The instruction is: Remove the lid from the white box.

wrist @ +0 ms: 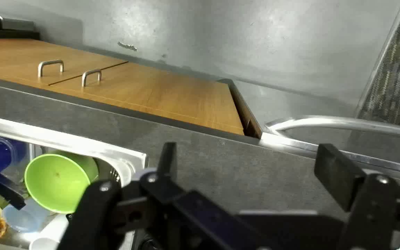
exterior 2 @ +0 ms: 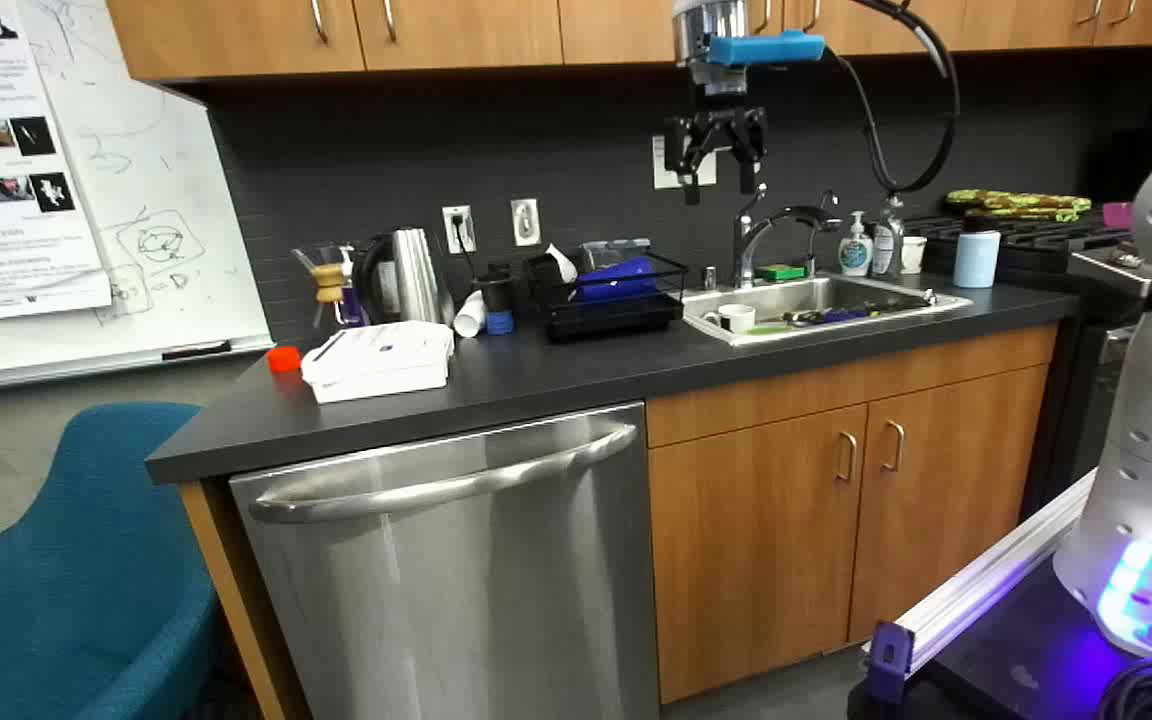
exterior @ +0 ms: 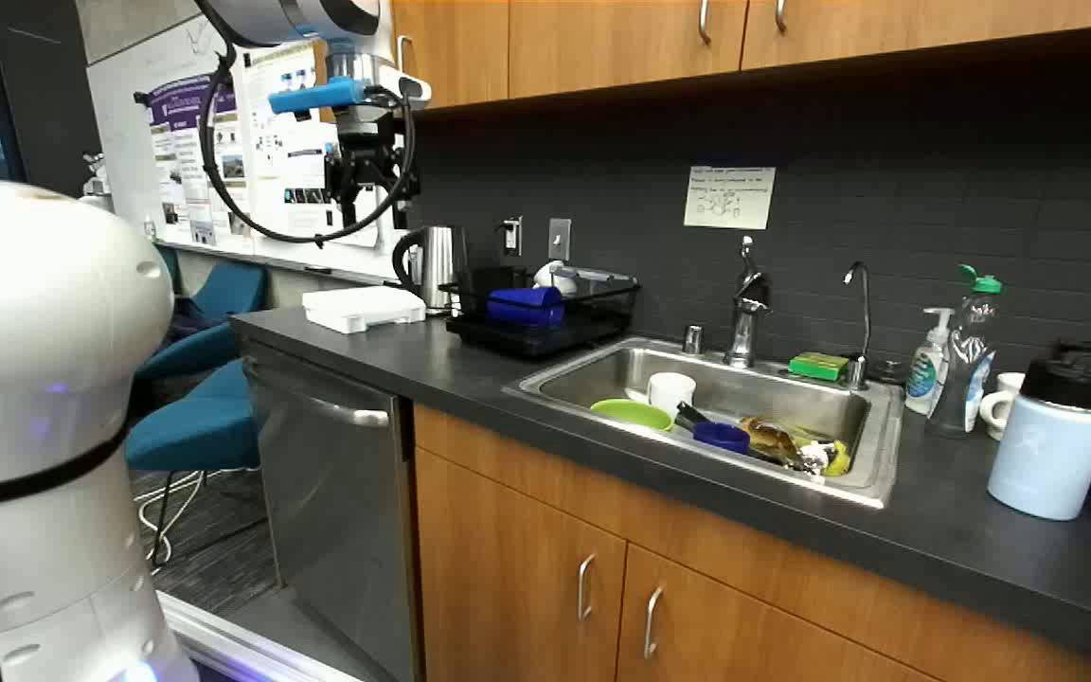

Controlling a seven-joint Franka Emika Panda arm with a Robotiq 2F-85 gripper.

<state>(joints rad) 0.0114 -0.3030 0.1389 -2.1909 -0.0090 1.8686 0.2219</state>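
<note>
- The lid [exterior 2: 384, 345] lies on top of the box [exterior 2: 386, 383].
- The box sits on the counter [exterior 2: 536, 375] near its end, above the dishwasher [exterior 2: 456, 590].
- The kettle [exterior 2: 417, 275] stands upright just behind the box.
- The rack [exterior 2: 616, 317] is between the box and the sink [exterior: 885, 445], a blue cup [exterior 2: 619, 283] in it.
- The gripper [exterior 2: 720, 188] hangs well apart from the box, jaws spread wide, holding nothing; in the wrist view the counter shows through the gap.
</note>
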